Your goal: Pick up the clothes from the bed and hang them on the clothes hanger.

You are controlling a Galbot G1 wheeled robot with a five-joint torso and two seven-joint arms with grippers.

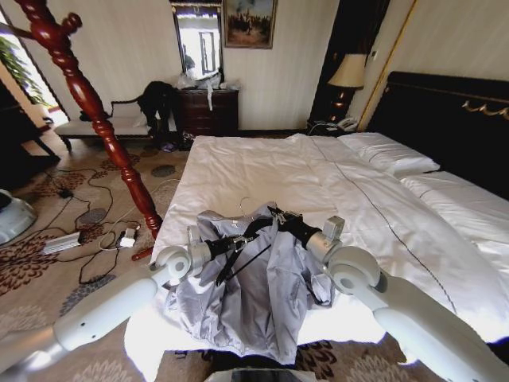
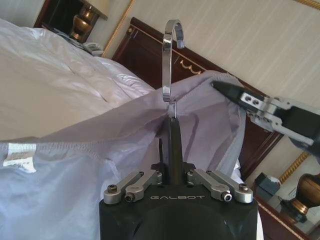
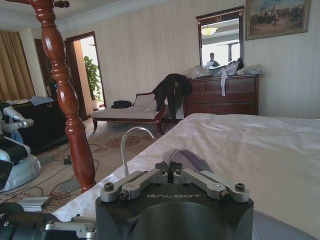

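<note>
Left tool point(image 2: 172, 172) is closed on the black clothes hanger point(image 2: 174, 145), silver hook pointing away from it along its axis. Grey jacket point(image 1: 250, 282) drapes over the hanger, above the bed's point(image 1: 262, 171) near edge. Right tool point(image 1: 277, 215) pinches the jacket's shoulder just opposite. Red coat stand point(image 1: 107, 131) stands left, beyond.

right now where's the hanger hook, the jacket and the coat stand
hanger hook point(image 2: 171, 47), left wrist view, on the chrome curve
jacket point(image 1: 254, 294), head view, on the grey fabric's middle
coat stand point(image 3: 67, 105), right wrist view, on the red turned post
</note>
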